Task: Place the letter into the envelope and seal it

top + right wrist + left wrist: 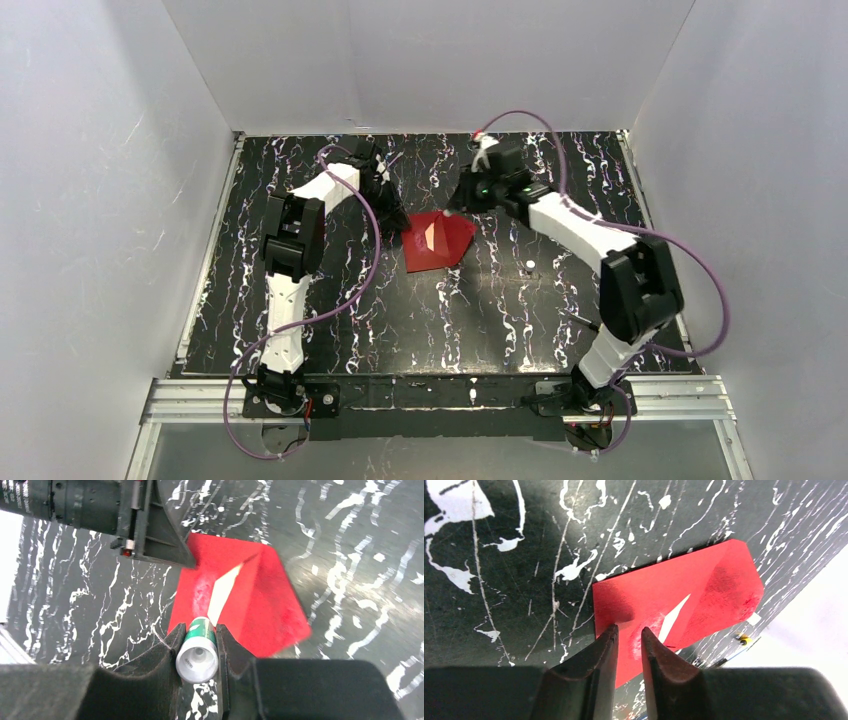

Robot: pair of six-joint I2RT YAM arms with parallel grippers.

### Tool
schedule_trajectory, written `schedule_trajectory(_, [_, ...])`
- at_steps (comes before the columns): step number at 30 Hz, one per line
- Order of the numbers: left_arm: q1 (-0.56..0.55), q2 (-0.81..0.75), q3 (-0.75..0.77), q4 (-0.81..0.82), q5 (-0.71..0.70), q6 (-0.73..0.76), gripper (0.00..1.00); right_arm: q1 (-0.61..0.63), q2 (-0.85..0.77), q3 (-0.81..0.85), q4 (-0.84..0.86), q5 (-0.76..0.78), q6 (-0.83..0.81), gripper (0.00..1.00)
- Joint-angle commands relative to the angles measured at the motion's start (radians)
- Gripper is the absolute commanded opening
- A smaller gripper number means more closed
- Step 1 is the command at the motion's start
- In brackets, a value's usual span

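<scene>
Right gripper [199, 630] is clamped round a glue stick [197, 656], a stubby white tube with a green label. It's held with the butt end toward the wrist camera and the nose aimed down at the envelope [250, 605]. The nose is seen right at the near end of a thin white sliver, the letter [223, 586], which peeks out where the red folds don't quite meet. Whether the nose actually touches the paper can't be told.

Left gripper [629, 632] is only cracked apart. A narrow gap is left between the fingers [599, 665] and nothing is pinched in it. The tips are parked over the envelope edge nearest that arm; contact can't be made out for sure.

From above, the left arm [290, 240] and right arm [590, 235] are both stretched well forward from their bases. Elbows are raised, wrists are bent down, and the two close in on the envelope from either side. The envelope is laid flat on the black, white-veined table [500, 320], toward the far half, between the two grippers. Purple cables [365, 270] are looped along both arms.
</scene>
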Motion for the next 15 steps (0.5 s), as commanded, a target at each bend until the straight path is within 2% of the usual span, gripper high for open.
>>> schedule_trajectory(1, [-0.003, -0.049, 0.056, -0.055, 0.039, 0.045, 0.29, -0.113, -0.053, -0.050, -0.173, -0.246, 0.035, 0.01])
schedule_trajectory(4, [-0.002, -0.090, 0.069, -0.064, 0.066, 0.055, 0.44, -0.135, -0.047, -0.041, -0.393, -0.331, -0.045, 0.01])
schedule_trajectory(6, [0.000, -0.114, 0.063, -0.070, 0.077, 0.063, 0.50, -0.136, -0.050, -0.065, -0.491, -0.389, -0.074, 0.03])
schedule_trajectory(11, [0.002, -0.177, -0.016, -0.084, 0.074, 0.089, 0.56, -0.137, -0.074, -0.158, -0.613, -0.426, -0.096, 0.11])
schedule_trajectory(15, [0.002, -0.212, -0.083, -0.087, 0.059, 0.109, 0.57, -0.139, -0.031, -0.195, -0.649, -0.434, -0.107, 0.13])
